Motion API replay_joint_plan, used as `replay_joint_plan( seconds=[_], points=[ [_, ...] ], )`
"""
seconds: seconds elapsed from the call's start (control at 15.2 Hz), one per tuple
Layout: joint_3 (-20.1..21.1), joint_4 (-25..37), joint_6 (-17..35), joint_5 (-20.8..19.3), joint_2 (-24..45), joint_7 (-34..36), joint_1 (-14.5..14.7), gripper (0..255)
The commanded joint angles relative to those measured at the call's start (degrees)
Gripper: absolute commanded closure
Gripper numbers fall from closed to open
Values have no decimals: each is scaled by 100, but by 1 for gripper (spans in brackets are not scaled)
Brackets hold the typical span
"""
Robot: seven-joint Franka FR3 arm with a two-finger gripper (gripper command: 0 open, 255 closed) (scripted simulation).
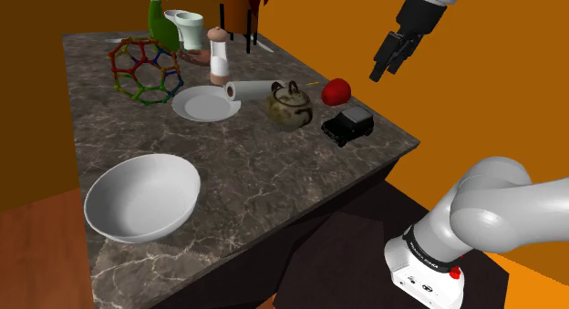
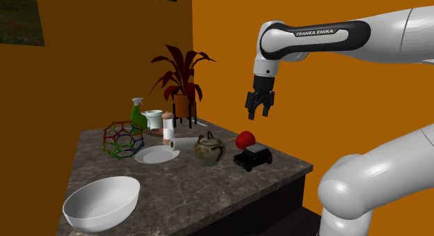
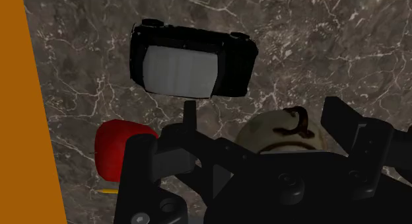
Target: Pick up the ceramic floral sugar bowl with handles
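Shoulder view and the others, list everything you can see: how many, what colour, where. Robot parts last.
Sugar bowl: one, beige with dark handles, mid-table by the paper roll.
Toy car: one, black, table corner near the arm.
Round object: one, red, behind the car.
Paper roll: one, white, lying at the plate's edge.
Plate: one, white, mid-table.
Grinder: one, white with brown top, behind the plate.
Wire polyhedron: one, multicoloured, beside the plate.
Spray bottle: one, green, far end.
Cup: one, pale, beside the bottle.
Large bowl: one, white, near end.
Potted plant: one, dark red leaves, far end.
Table: one, dark marble.
Arm: one, white.
Claw: one, black, open, above the car end.
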Motion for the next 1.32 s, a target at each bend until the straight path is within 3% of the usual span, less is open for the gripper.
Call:
replay_joint_plan(
  seconds=[0.0,0.53,1.06,1.25],
  points=[
    [0,0,0,0,0,0,0,0],
    [457,768,775,98,1692,458,166,0],
    [843,2004,1153,-41,3476,931,276,0],
    [865,1963,1316,-63,3613,973,288,0]
  ],
)
